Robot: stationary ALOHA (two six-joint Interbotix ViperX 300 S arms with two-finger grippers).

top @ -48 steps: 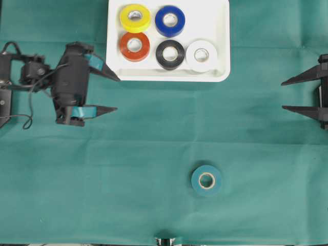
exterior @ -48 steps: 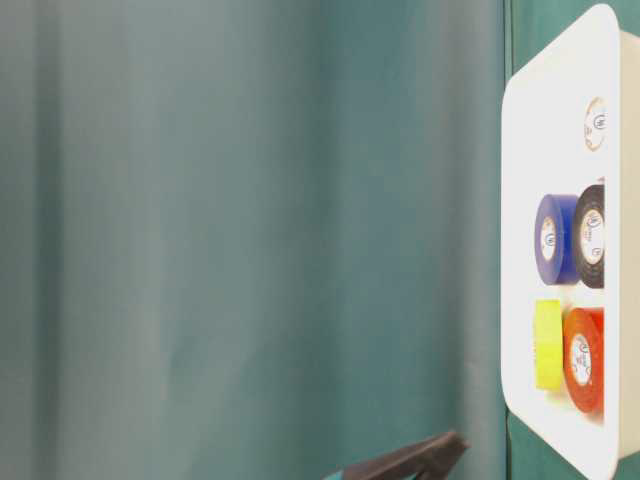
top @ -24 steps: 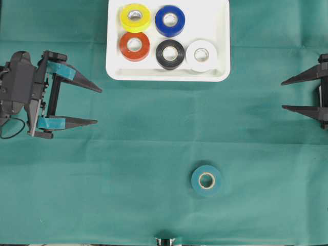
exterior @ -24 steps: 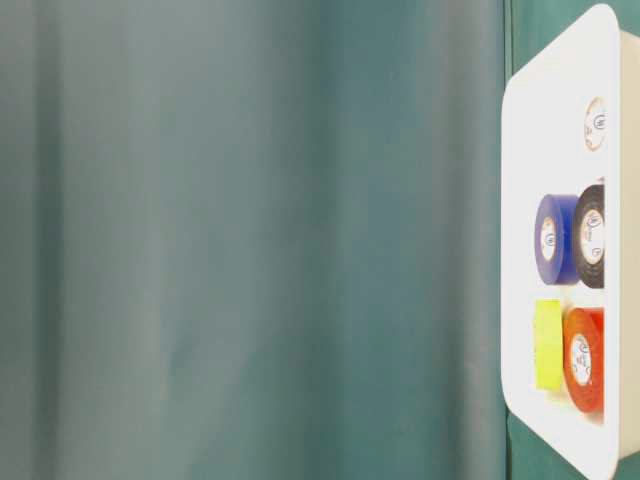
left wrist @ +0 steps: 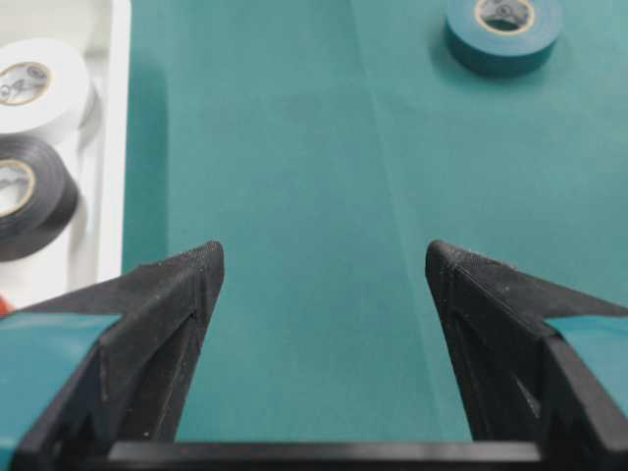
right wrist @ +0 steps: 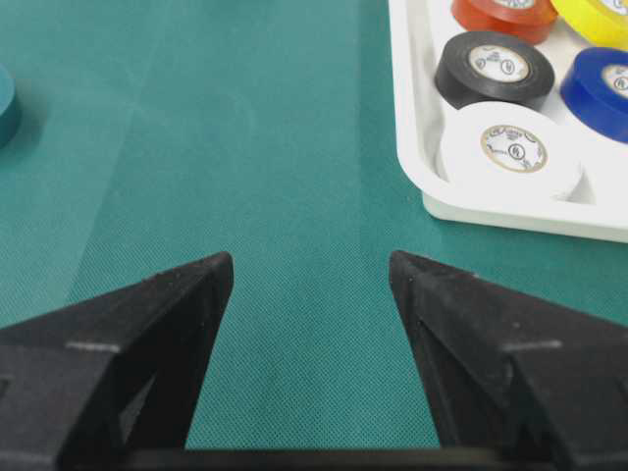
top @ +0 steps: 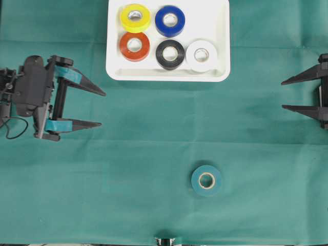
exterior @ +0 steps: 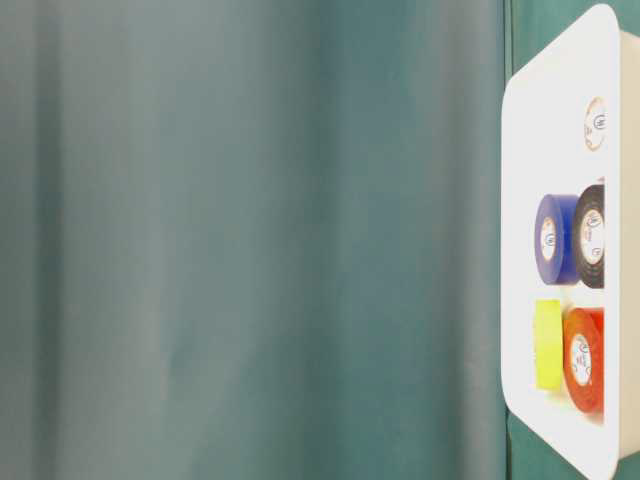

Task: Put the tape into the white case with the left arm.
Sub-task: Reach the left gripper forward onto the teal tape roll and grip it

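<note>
Lying alone on green cloth [top: 128, 154], teal tape [top: 206, 180] awaits, untouched.

The right gripper [top: 283, 94] is cut off by the right edge of the overhead view — only its two black prongs show. The left arm [top: 31, 92] runs off the left edge. In the table-level view the white case [exterior: 520, 200] is cut by the right edge, and the white roll [exterior: 595, 124] there is mostly out of sight. In the right wrist view, a teal sliver at the left edge is probably the tape [right wrist: 5, 103].
</note>
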